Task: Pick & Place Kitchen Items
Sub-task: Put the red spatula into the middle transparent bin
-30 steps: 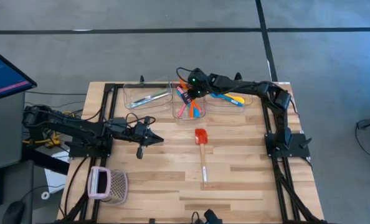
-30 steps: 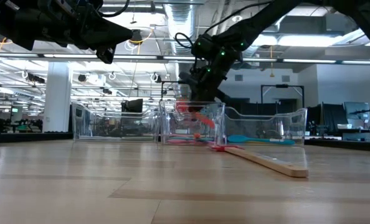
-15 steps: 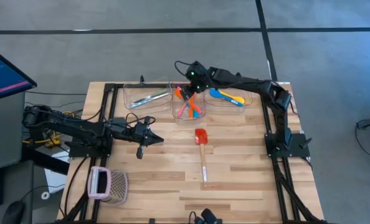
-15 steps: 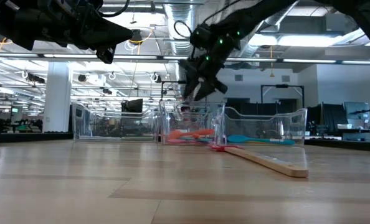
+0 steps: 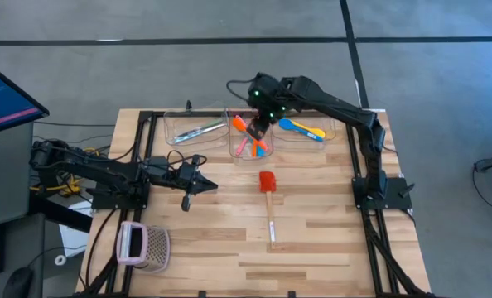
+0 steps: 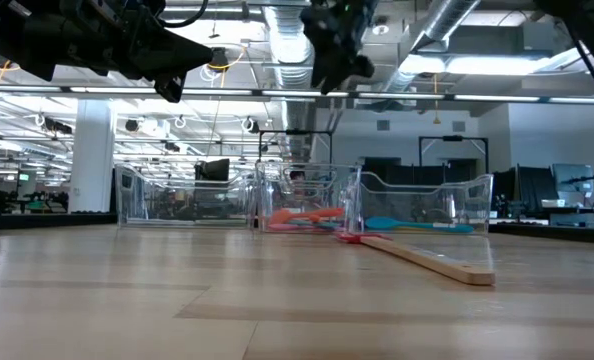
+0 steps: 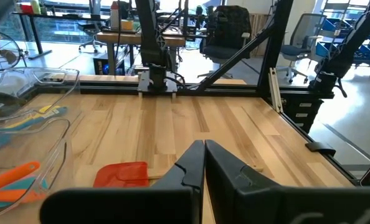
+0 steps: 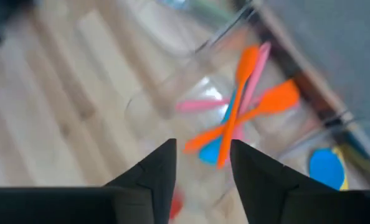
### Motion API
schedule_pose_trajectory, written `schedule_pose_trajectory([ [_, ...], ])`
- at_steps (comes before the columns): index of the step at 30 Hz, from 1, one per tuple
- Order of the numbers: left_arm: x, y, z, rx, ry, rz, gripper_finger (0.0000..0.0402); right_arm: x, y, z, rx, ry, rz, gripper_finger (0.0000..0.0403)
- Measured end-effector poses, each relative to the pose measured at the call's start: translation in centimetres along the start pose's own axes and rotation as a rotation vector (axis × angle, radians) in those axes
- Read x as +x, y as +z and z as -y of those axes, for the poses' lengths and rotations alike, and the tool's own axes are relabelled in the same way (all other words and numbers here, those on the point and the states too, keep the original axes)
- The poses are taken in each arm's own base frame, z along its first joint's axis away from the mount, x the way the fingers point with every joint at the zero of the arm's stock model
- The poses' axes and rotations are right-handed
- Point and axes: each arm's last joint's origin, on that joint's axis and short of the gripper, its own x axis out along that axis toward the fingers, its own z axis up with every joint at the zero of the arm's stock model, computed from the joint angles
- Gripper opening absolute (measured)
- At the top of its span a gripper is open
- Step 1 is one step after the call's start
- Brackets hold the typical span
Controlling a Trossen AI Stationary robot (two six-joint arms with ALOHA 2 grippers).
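Observation:
My right gripper (image 5: 260,128) hangs open and empty high above the middle clear bin (image 5: 239,151); in the low view it is near the top (image 6: 329,82). Its wrist view shows its fingers apart (image 8: 200,155) over crossed orange spoons (image 8: 241,106), a pink spoon (image 8: 200,103) and a blue one lying in that bin. A red-headed spatula (image 5: 268,194) lies flat on the table, head toward the far side. Blue and yellow spoons (image 5: 302,128) lie in the right bin, cutlery (image 5: 198,130) in the left bin. My left gripper (image 5: 211,187) waits shut at mid-left, above the table.
Three clear bins stand in a row along the far edge. A pink-and-white mesh basket (image 5: 144,246) stands at the near left. Black frame rails (image 5: 151,149) run along the left and right sides. Bare wood lies around the spatula toward the near edge.
My right gripper has risen straight up out of the middle bin and rolled a little. An orange spoon that stood slanted under its fingers now lies flat in the bin, let go. My left arm has kept still.

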Motion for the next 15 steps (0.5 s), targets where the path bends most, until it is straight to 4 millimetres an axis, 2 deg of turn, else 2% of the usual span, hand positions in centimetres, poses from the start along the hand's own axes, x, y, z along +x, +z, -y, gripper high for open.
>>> schedule_pose_trajectory([
  [8, 0.0, 0.0, 0.0, 0.000, -0.003, 0.000, 0.0002, -3.0, -3.6, -4.9, -0.159, 0.010, -0.197, 0.0107],
  [11, 0.0, 0.0, 0.0, 0.000, -0.003, 0.000, 0.0002, -4.8, -4.7, -6.5, -0.191, -0.020, -0.161, 0.0103],
  [15, 0.0, 0.0, 0.0, -0.002, -0.002, 0.000, 0.0002, -8.6, -6.2, -8.1, -0.211, -0.056, -0.050, 0.0102],
])
